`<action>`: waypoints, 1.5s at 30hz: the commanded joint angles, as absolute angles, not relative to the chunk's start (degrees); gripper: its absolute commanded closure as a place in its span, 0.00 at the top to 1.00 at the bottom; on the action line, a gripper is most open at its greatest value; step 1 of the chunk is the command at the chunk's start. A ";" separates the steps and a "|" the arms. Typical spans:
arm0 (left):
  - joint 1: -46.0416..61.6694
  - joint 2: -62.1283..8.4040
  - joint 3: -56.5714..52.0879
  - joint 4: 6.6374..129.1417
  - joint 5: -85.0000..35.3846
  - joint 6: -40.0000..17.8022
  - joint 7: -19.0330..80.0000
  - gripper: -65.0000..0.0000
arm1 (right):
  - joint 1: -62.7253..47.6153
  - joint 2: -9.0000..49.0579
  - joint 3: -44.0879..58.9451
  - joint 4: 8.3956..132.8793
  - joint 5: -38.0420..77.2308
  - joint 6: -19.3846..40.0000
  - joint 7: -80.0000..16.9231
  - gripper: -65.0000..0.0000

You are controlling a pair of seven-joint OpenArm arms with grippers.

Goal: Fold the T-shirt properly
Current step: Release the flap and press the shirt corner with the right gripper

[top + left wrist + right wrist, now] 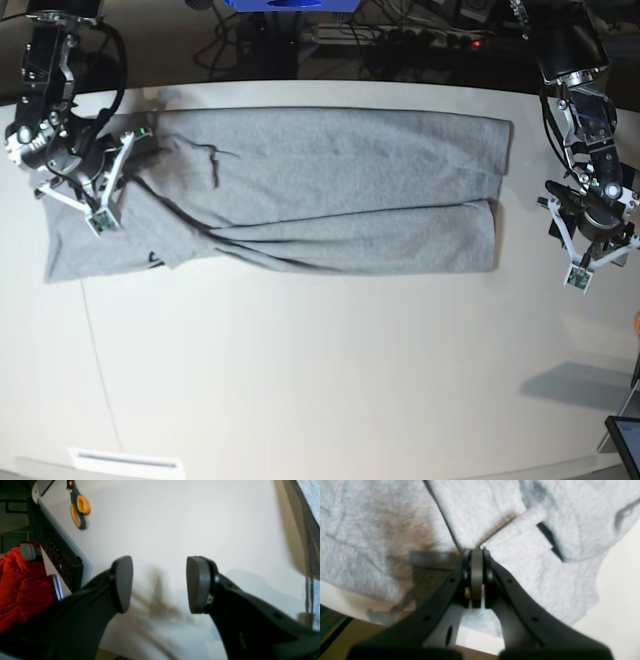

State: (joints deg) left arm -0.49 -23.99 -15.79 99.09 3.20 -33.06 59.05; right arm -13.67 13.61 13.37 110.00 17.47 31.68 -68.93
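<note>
Clamped tight, the right gripper pinches a fold of the grey T-shirt, which lies folded lengthwise as a long band across the far side of the table. Off the shirt's other end, the left gripper hangs half open over bare tabletop, holding nothing. The fold will probably go best if the pinched cloth travels low and level, so the layers beneath stay flat.
</note>
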 commanded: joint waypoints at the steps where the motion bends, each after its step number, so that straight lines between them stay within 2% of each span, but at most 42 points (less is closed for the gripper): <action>1: -1.36 -25.10 -16.13 99.82 3.74 -32.66 58.33 0.51 | -13.49 14.37 13.49 111.08 17.54 31.78 -68.53 0.00; 10: -1.36 -25.10 -16.13 99.82 3.74 -32.66 58.33 0.51 | -15.78 16.31 13.67 111.96 17.54 31.78 -68.53 0.00; 36: -1.36 -25.10 -16.13 99.74 3.74 -32.66 58.33 0.51 | -18.33 15.96 13.76 113.45 17.54 31.60 -70.55 0.01; 39: -1.36 -25.10 -16.13 99.74 3.74 -32.66 58.33 0.51 | -18.42 15.78 15.87 113.45 17.54 31.60 -70.46 0.15; 43: -1.36 -25.10 -16.13 99.74 3.74 -32.66 58.33 0.51 | -18.42 14.55 22.64 113.54 17.54 31.60 -70.55 0.42; 45: -1.36 -25.10 -16.13 99.74 3.74 -32.66 58.33 0.51 | -18.42 14.64 25.01 113.63 17.54 32.04 -70.55 0.43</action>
State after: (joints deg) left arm -0.49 -23.97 -15.79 99.09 3.40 -33.06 59.02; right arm -18.72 14.00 24.73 112.49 17.28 31.70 -71.26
